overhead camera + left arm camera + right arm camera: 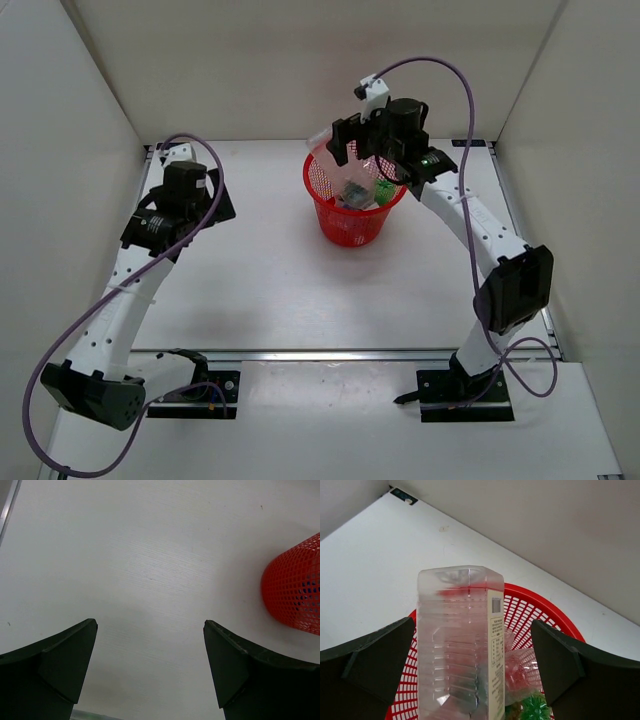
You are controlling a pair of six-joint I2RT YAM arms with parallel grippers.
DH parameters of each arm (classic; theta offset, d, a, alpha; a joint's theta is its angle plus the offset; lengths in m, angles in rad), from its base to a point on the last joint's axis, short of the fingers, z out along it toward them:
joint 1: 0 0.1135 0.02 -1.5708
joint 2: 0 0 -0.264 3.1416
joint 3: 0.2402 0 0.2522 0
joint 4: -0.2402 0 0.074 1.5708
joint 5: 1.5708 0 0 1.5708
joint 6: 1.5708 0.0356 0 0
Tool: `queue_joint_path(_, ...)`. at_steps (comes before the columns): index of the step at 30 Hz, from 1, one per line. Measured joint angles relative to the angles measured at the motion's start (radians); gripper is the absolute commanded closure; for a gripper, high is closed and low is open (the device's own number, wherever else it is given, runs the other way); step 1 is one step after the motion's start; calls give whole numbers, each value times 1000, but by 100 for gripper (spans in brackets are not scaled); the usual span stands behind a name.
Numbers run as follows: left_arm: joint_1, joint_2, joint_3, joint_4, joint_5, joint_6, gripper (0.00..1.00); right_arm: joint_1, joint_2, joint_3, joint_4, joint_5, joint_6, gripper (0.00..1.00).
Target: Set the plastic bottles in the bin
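Observation:
The red mesh bin stands at the back middle of the table. My right gripper hangs open over its rim. Between its fingers is the large clear squarish bottle with a white label, its base pointing away from the camera and its lower part down in the bin; the right finger is clearly apart from it. Inside the bin lie a small clear bottle and a green one. From above, the right gripper covers only the back part of the bin's mouth. My left gripper is open and empty over bare table.
White walls close the table in at the back and on both sides. The left gripper hovers at the left, and the bin shows at the right edge of its wrist view. A metal rail runs along the near edge.

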Motion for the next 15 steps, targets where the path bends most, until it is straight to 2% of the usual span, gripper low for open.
queue_joint_path(4,-6,3,0,12,14,4,1,0,-81,-22,-3,8,-8,5)
queue_joint_path(5,-6,3,0,15,18,5,1,0,-105,-31,-5,13,-8,1)
queue_joint_path(10,-3,16,24,15,55,14,1,-28,-249,-64,-100,72,64,1)
queue_joint_path(15,11,66,50,0,91,17,2,-261,-401,-152,-338,112,241,1)
